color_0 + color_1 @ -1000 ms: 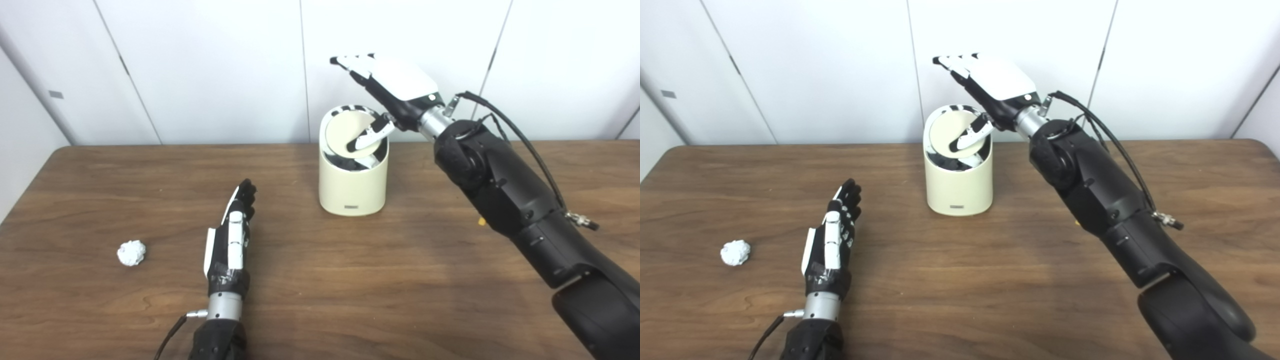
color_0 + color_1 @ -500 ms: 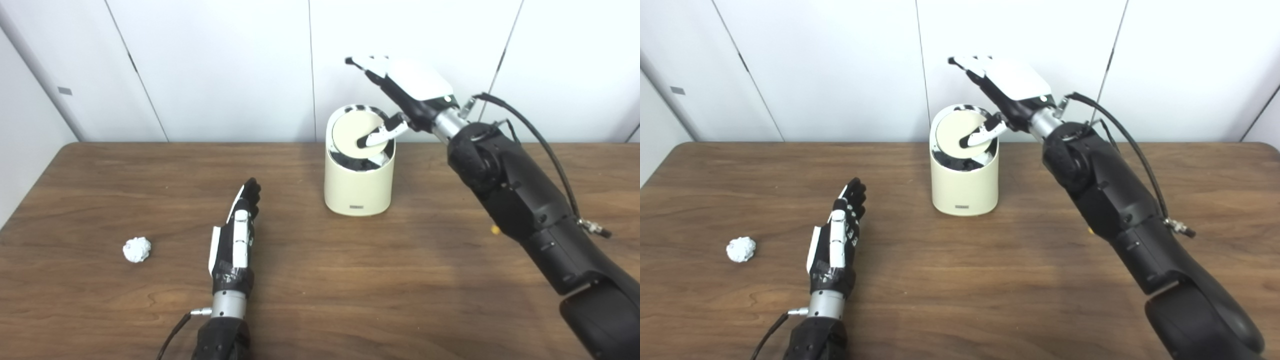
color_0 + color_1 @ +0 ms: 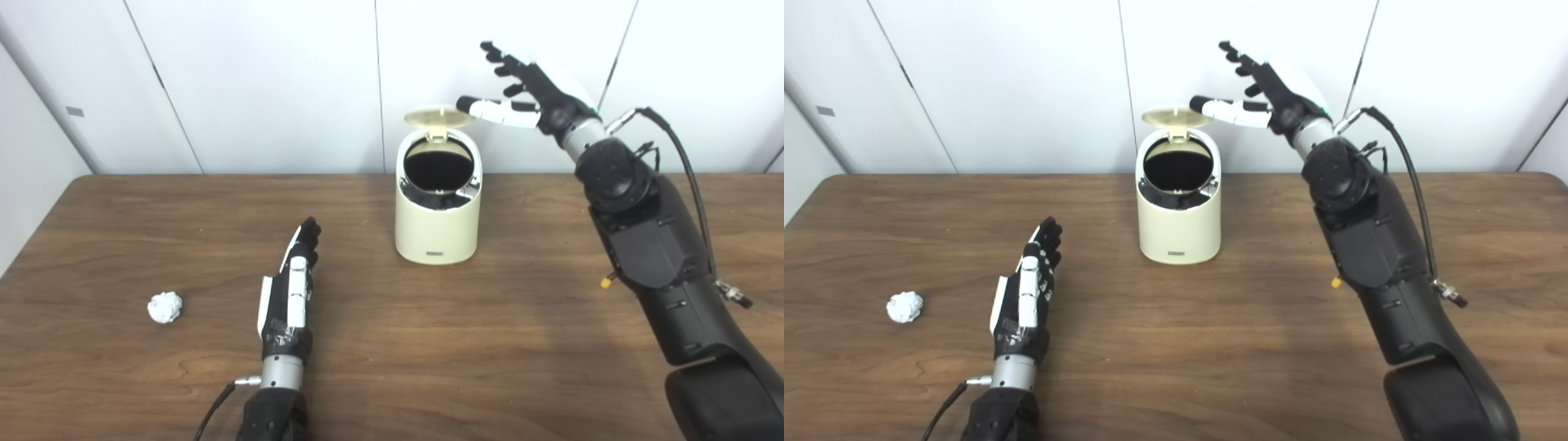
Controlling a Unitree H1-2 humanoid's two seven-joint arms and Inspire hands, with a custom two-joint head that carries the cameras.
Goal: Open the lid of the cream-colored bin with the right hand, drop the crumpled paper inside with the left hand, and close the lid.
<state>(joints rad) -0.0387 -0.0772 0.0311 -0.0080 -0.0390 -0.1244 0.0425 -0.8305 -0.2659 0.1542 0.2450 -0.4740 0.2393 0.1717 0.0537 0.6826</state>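
The cream-colored bin (image 3: 436, 226) stands at the table's far middle with its lid (image 3: 438, 116) swung up behind a dark open mouth. My right hand (image 3: 533, 92) is open above and right of the bin, fingers spread, its thumb tip by the raised lid's edge. The crumpled white paper (image 3: 165, 307) lies on the table at the left. My left hand (image 3: 294, 285) is held upright and open above the table, to the right of the paper and left of the bin, holding nothing.
The brown wooden table (image 3: 429, 343) runs to a white panelled wall behind. My right arm (image 3: 649, 245) reaches up along the right side of the bin. A cable (image 3: 211, 410) trails from my left wrist.
The bin's lid has swung from shut over the mouth to fully raised. My right hand has lifted up and to the right, off the lid. The left hand has stayed put.
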